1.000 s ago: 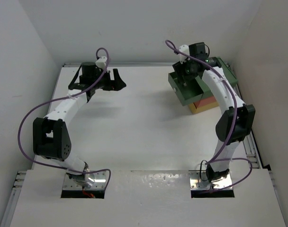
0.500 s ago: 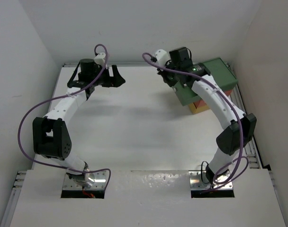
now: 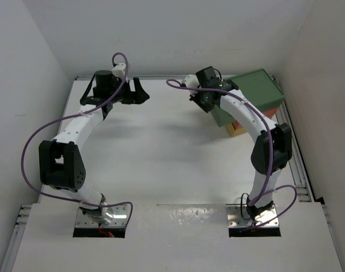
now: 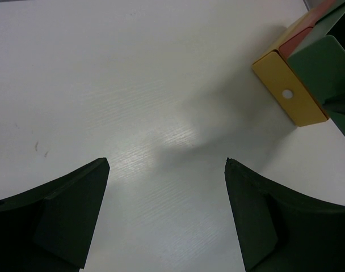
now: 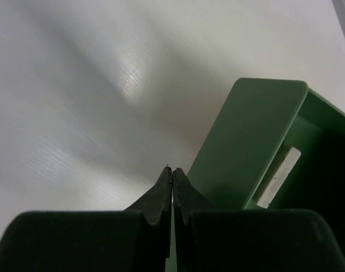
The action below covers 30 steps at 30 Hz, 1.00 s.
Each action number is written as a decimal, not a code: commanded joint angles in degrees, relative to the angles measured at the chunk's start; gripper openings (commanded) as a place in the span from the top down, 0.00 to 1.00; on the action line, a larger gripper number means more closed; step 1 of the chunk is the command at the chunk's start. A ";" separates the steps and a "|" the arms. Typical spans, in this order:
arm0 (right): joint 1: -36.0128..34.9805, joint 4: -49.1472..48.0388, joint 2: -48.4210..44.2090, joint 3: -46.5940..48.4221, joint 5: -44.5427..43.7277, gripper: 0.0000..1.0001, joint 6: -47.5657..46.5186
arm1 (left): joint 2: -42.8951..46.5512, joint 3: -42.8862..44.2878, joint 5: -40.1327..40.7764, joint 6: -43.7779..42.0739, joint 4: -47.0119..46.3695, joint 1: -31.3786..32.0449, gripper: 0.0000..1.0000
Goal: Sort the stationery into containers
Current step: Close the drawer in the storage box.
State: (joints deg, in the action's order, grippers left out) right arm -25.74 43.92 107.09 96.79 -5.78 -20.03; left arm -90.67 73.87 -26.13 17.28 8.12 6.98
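Pushing the green drawer [image 5: 246, 141] home was judged to be the step in hand. It would be best done with the right pincer [image 5: 171, 170], seen pressed fully together and holding nothing, set square against the middle of the drawer front, so that the stack was not skewed across the table [image 4: 133, 85]. That front was seen just beyond the tips, to their right; contact could not be made out. Behind it a pale block was shown in the dark interior, and no stationery could be told there or anywhere. The left pincer [image 4: 167, 164] was held wide and empty, with the yellow drawer [image 4: 289, 93] and coral-red drawer [image 4: 303, 34] far ahead to its right, their contents hidden.
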 commanded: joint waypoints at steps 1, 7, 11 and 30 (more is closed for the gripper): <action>0.60 -2.35 -1.61 -0.11 -3.09 1.00 -2.03 | 0.32 1.11 -0.59 0.74 -2.06 -0.57 0.11; 2.62 -4.19 -2.24 -0.91 -4.94 1.00 -3.17 | -0.03 0.84 -1.20 0.74 -2.06 -0.74 0.11; 4.90 -4.28 -1.71 -0.20 -4.94 1.00 -3.43 | -0.29 1.19 -1.20 0.65 -2.05 -0.66 0.11; 12.55 -6.39 0.31 1.47 -4.59 1.00 -4.93 | -2.14 2.16 -1.20 0.39 -1.88 -0.92 0.11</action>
State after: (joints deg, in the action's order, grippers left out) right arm -14.35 38.70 107.11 96.03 -8.99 -24.10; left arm -92.97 73.87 -26.74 17.28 8.03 6.68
